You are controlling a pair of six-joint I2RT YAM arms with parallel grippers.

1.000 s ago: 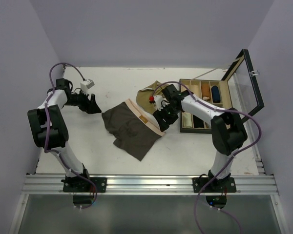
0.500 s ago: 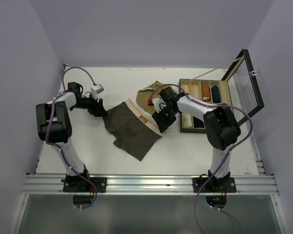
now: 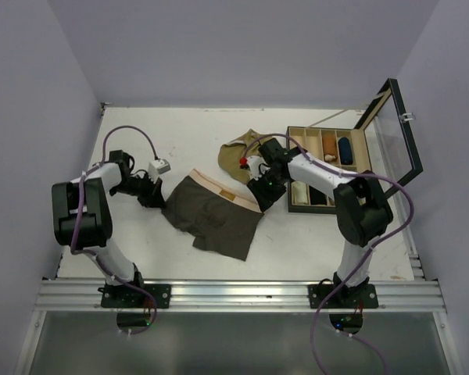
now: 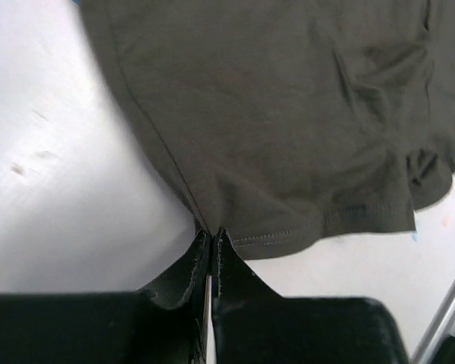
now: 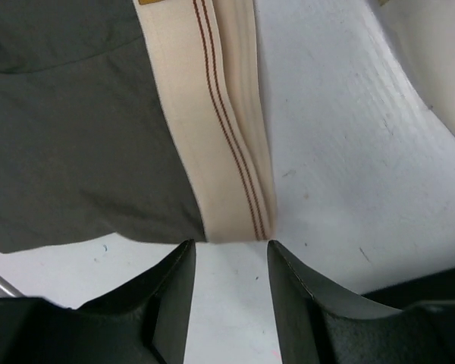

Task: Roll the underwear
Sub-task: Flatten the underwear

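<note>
The dark brown underwear (image 3: 215, 219) lies spread flat at the middle of the white tabletop (image 3: 180, 133), its beige waistband (image 3: 223, 190) along the far edge and its legs pointing toward the arm bases. The left claw (image 3: 154, 197) sits at the garment's left edge with its fingers pressed fully together. In the left wrist view, a corner of the stitched hem runs straight into the tips of the left claw (image 4: 212, 246), pinched there, and the rest of the cloth (image 4: 273, 114) fans out ahead of the tips. The right claw (image 3: 263, 193) rests at the opposite side, at the right end of the waistband. Its fingers stand partly apart and grip nothing. In the right wrist view, the striped band's folded end (image 5: 224, 136) lies just ahead of the gap between the two fingertips, with bare tabletop under them. The olive-tan underwear (image 3: 238, 152) lies bunched just beyond the right claw, farther from the arm bases. To the right claw's right stands a compartmented organizer box (image 3: 328, 129), holding several rolled items, its glass lid (image 3: 389, 133) swung upright.
</note>
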